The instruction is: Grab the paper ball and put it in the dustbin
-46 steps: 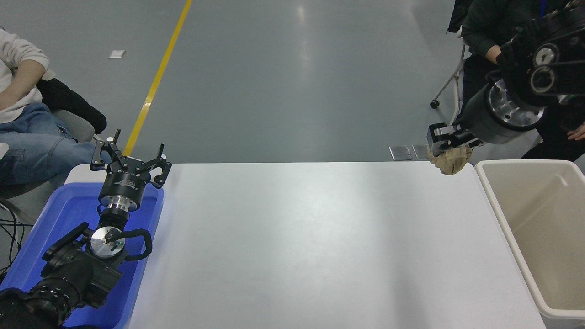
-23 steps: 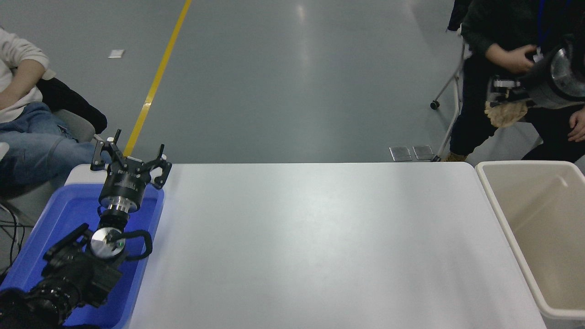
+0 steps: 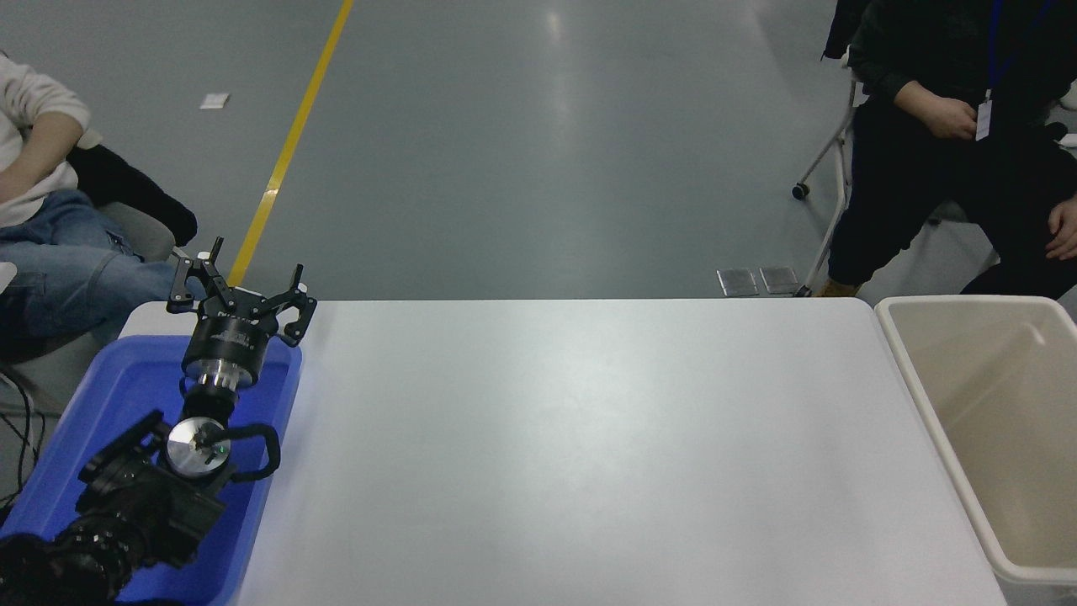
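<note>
At the white table's (image 3: 572, 438) left end, the left gripper (image 3: 240, 295) hangs with its fingers spread and empty over the far edge of a blue tray (image 3: 101, 396), with a seated person (image 3: 50, 219) beyond that corner. The rest of the table top shows nothing lying on it, and at its right end stands the dustbin (image 3: 993, 404), whose visible inside holds nothing, while another person (image 3: 951, 135) sits beyond it. Neither the right arm nor the paper ball appears anywhere, so its grip cannot be told; the likely risk is a release off to the bin's side, dropping the ball onto the floor or table.
</note>
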### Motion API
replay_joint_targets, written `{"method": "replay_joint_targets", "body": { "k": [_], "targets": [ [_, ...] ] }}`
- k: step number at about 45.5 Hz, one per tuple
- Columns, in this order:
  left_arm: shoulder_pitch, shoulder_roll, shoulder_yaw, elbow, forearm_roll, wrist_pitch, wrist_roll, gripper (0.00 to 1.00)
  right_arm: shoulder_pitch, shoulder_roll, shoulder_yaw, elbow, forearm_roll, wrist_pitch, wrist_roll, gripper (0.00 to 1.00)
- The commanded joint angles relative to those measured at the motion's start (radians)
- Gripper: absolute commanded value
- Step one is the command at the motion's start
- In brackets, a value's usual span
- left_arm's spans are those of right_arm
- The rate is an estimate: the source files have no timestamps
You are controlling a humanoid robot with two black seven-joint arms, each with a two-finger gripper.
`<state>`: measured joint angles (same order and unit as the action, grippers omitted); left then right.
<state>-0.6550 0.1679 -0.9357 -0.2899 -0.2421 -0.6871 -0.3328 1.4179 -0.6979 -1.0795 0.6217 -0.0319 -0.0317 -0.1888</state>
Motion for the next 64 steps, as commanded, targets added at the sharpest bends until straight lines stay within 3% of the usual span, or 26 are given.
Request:
{"method": "replay_joint_targets", "body": {
  "k": [1, 15, 34, 35, 37, 41, 42, 46, 49, 64],
  "targets": [
    [0.000, -0.001, 0.000, 0.000, 0.000, 0.000, 0.000, 0.99, -0.335, 0.011, 0.176, -0.154, 0.055, -0.119, 0.003, 0.00],
    [0.000, -0.001, 0.000, 0.000, 0.000, 0.000, 0.000, 0.99, -0.692, 0.265, 0.417, -0.473, 0.046, -0.119, 0.003, 0.00],
    [0.000, -0.001, 0.000, 0.000, 0.000, 0.000, 0.000, 0.99, -0.738, 0.324, 0.469, -0.484, 0.052, -0.166, 0.003, 0.00],
    [0.000, -0.001, 0.000, 0.000, 0.000, 0.000, 0.000, 0.99, -0.738, 0.322, 0.470, -0.484, 0.052, -0.168, 0.003, 0.03],
    [0.000, 0.001, 0.000, 0.000, 0.000, 0.000, 0.000, 0.99, -0.737, 0.322, 0.474, -0.484, 0.052, -0.178, 0.003, 0.20],
    [0.000, -0.001, 0.000, 0.000, 0.000, 0.000, 0.000, 0.99, -0.735, 0.317, 0.475, -0.482, 0.046, -0.197, 0.003, 0.67],
    [0.000, -0.001, 0.000, 0.000, 0.000, 0.000, 0.000, 0.99, -0.734, 0.316, 0.475, -0.484, 0.046, -0.201, 0.003, 0.72],
    [0.000, -0.001, 0.000, 0.000, 0.000, 0.000, 0.000, 0.99, -0.732, 0.316, 0.475, -0.482, 0.044, -0.218, 0.003, 0.80],
    [0.000, 0.001, 0.000, 0.000, 0.000, 0.000, 0.000, 0.99, -0.731, 0.316, 0.475, -0.484, 0.044, -0.231, 0.003, 0.98],
    [0.000, -0.001, 0.000, 0.000, 0.000, 0.000, 0.000, 0.99, -0.706, 0.314, 0.504, -0.473, 0.044, -0.231, 0.003, 0.99]
  ]
}}
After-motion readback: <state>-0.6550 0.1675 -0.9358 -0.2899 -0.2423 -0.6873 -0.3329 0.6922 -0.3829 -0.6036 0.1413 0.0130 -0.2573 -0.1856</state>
